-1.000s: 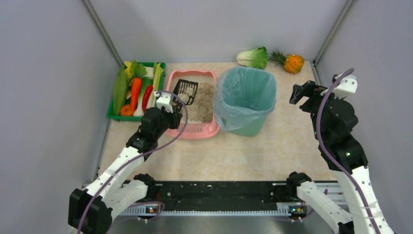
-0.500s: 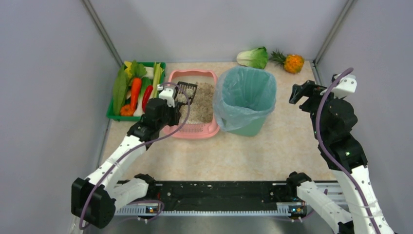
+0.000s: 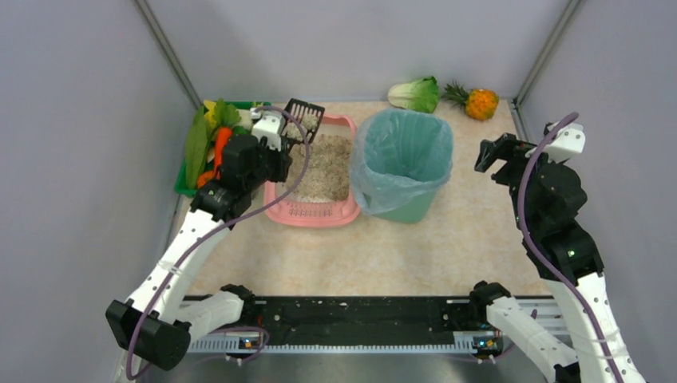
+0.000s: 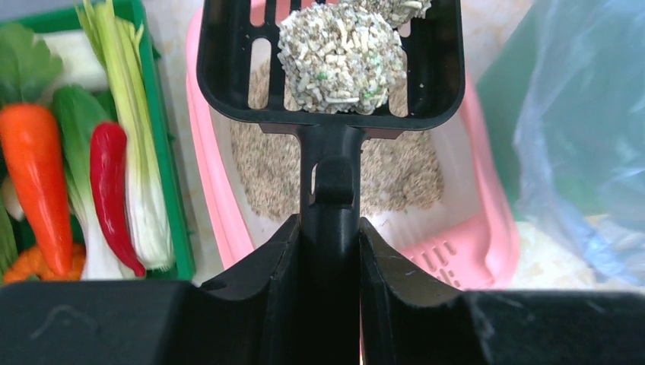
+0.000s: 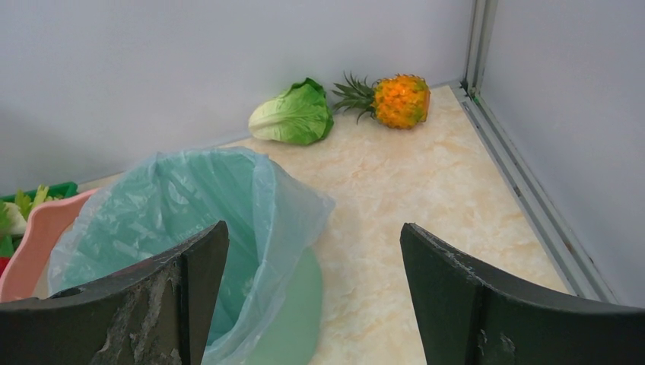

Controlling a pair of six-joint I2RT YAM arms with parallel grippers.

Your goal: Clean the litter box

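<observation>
The left pincer (image 4: 330,228) clamps the scoop (image 4: 331,141) by its handle, one clump (image 4: 340,57) whole and another cut off at the view's edge, above the litter box (image 4: 220,205) standing between crate (image 4: 163,152) and bin (image 5: 190,220); the right pincer (image 5: 313,228) gapes empty.

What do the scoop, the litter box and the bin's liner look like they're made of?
The scoop looks like black moulded plastic: slightly glossy, with cut slots. The litter box looks like pink plastic: smooth, with a soft sheen, and a moulded grille at one end. The liner is a thin translucent green film, probably polythene: it wrinkles and hangs in folds.
</observation>
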